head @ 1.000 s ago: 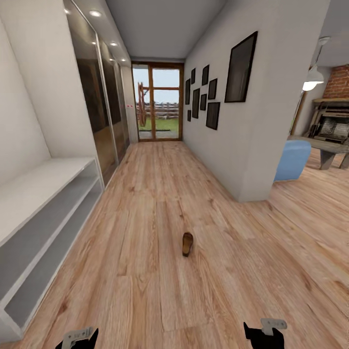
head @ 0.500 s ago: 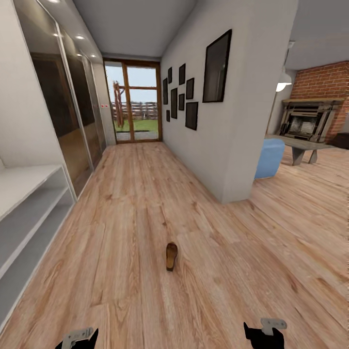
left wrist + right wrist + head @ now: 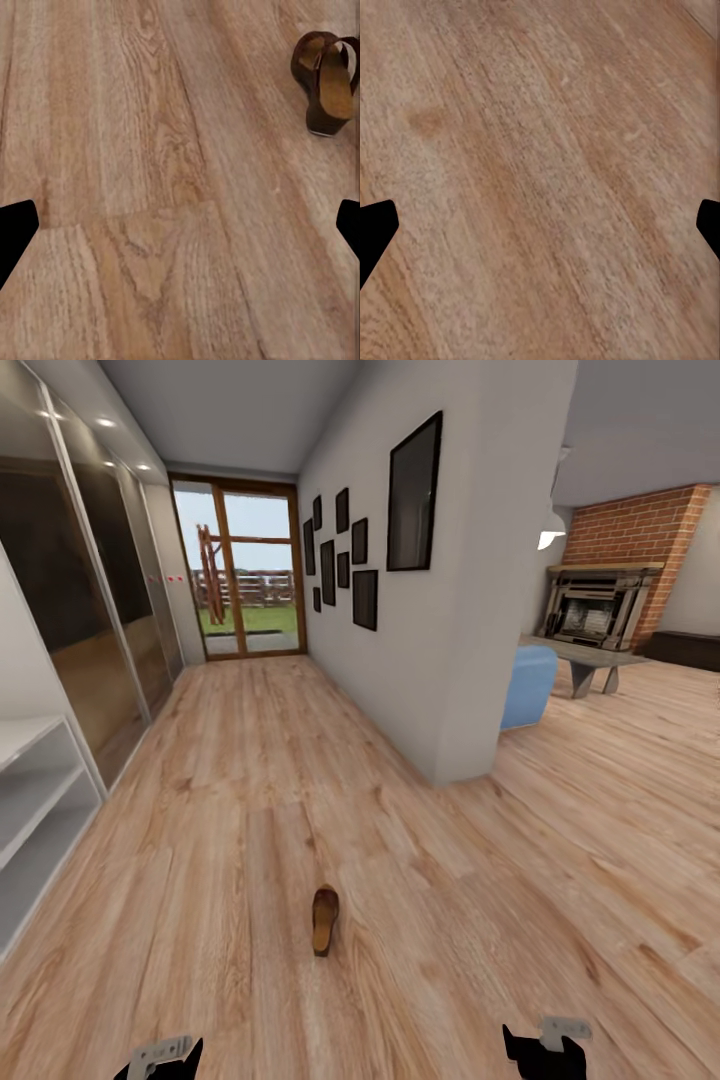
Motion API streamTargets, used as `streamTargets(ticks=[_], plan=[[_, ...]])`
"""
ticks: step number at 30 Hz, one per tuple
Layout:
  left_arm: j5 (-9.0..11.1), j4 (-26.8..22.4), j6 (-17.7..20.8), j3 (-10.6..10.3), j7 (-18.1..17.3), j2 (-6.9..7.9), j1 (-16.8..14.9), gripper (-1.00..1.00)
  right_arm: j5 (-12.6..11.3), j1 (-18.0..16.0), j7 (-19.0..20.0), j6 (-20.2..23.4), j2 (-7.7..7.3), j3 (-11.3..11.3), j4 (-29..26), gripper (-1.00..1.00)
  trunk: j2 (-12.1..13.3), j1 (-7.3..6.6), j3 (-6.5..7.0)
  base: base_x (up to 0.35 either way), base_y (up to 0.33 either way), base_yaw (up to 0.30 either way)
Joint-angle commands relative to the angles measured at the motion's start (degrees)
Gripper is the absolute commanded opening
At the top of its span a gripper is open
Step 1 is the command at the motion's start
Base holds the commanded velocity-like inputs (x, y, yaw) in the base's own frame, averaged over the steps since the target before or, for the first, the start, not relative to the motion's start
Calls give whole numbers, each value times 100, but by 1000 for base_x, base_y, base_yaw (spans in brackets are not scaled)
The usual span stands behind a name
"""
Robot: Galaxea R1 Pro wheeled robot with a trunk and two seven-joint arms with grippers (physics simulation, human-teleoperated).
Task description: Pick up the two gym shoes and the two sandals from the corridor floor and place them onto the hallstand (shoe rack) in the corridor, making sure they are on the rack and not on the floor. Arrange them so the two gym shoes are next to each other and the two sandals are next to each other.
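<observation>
One flat brown leather sandal (image 3: 324, 919) lay on the light wood-plank floor (image 3: 250, 780) | pale-grey shoe rack (image 3: 30, 800) looked bare, maybe | left gripper (image 3: 180, 225) and right gripper (image 3: 540, 225) spread wide, holding nothing | no shoes racked yet

Framed pictures (image 3: 365, 540) hang on a white hallway wall.

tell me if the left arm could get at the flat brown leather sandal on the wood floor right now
Probably not yet. The flat brown leather sandal lies alone on the light wood-plank floor, nothing blocking it, but it sits ahead of the left gripper, whose fingers are spread wide over bare planks. The arm or base likely needs to move closer.
</observation>
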Motion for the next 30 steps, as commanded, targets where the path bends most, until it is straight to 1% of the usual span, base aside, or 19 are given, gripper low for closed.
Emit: streamTargets(ticks=[1,15,16,22,30], plan=[[53,6,-6,24,-60,0,-4,100,50,-3,15,-22,2,-49,6,100,-2,2,-6,297,-131,-22],[45,6,-8,24,-60,0,-4,100,44,-8,23,-23,17,-49,6,100,-2,2,-6,291,-142,-5],[46,6,-3,24,-60,0,-4,100,50,-8,35,-23,-25,-52,5,100,-2,2,-6,281,-163,0],[48,6,-2,24,-60,0,-4,100,52,-8,29,-30,-42,-51,5,100,-2,2,-6,282,-162,0],[40,6,-2,24,-60,-7,-4,100,52,-8,25,-28,-41,-53,-2,100,-2,2,-6,272,-64,0]])
